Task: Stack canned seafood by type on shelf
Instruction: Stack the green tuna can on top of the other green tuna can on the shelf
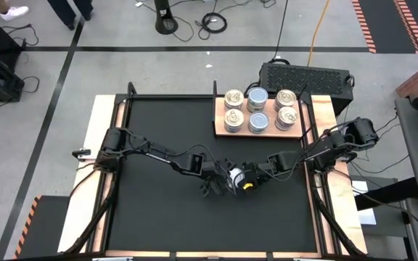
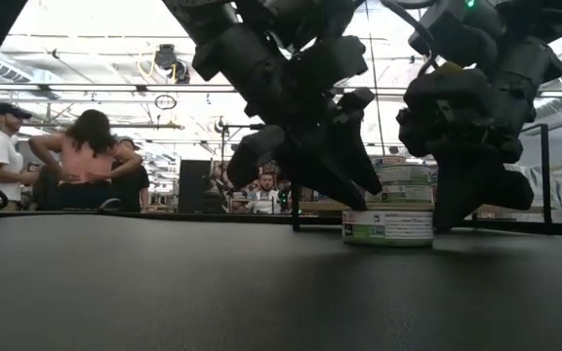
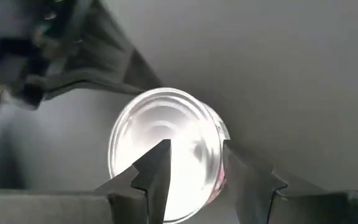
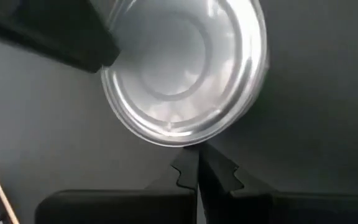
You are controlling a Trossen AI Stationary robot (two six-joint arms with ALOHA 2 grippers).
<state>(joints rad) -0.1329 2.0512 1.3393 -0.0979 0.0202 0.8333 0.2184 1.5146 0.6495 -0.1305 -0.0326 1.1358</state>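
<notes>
A single silver-topped tin (image 1: 234, 178) is seen standing upright on the black table mat (image 1: 158, 145), directly beneath the two claws, which meet over it near the middle of the table. The left gripper (image 3: 194, 163) is held part-way apart above the tin's lid, one finger (image 3: 156, 168) lying over the shiny top and the other finger at its rim; whether the tin is actually being squeezed cannot be told. The right gripper (image 4: 196, 163) is clenched with nothing between its fingers, its tips set just beside the tin's edge, on the side opposite the left claw. In the low view the tin's green and white label (image 2: 388, 228) is shown resting on the mat between the two dark claws. Well away from both claws, towards the far right corner of the table, the wooden shelf (image 1: 220, 116) is loaded with six piles of tins (image 1: 258, 110) in two rows of three: gold-tan tops at the outer piles, pale-blue tops in the middle pair. Behind the shelf a black ventilated box (image 1: 303, 75) is placed.
</notes>
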